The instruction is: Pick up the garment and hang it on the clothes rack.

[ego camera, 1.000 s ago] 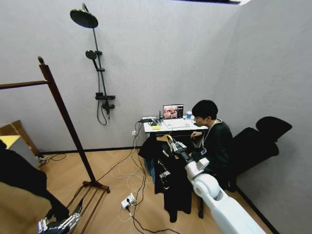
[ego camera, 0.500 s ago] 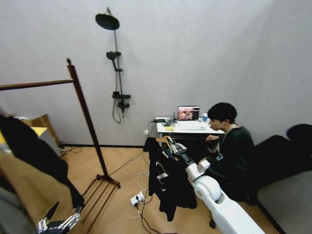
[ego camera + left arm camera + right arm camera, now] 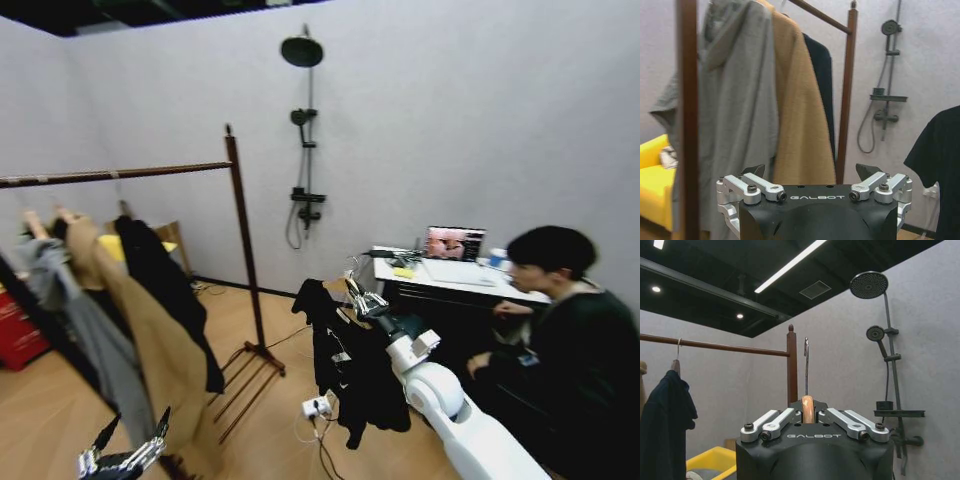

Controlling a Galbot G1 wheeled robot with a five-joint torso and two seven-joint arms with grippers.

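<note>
Head view: one clothes rack (image 3: 243, 235) stands left of centre, its single horizontal bar running off to the left from one upright post with a ball finial. Three items hang on that bar: a grey hoodie (image 3: 85, 330), a long tan coat (image 3: 150, 350) and a dark garment (image 3: 165, 290) nearest the post. The right gripper (image 3: 358, 300) is held out in front of the robot, well apart from the rack, clamped on the pale wooden hanger (image 3: 345, 296) of the garment (image 3: 350, 370), one black top that hangs free in the air above the floor. The left gripper (image 3: 125, 458) sits low at the bottom-left edge, fingers spread, holding nothing. One power strip (image 3: 316, 405) lies on the floor below the garment. One wall shower (image 3: 303, 130) is mounted behind; one desk (image 3: 450, 280) with one laptop (image 3: 455, 243) stands to the right. Left wrist view: the left gripper (image 3: 817, 172) has its two fingertips wide apart and empty; beyond it hang the hoodie (image 3: 735, 100), coat (image 3: 800, 110) and dark garment (image 3: 820, 85), three in a row before the post (image 3: 846, 95). Right wrist view: the right gripper (image 3: 808, 412) is closed on the hanger neck (image 3: 807, 410), with the metal hook (image 3: 806, 365) standing straight up from it; the rack's bar (image 3: 715, 346) and post (image 3: 791, 367) lie beyond.
</note>
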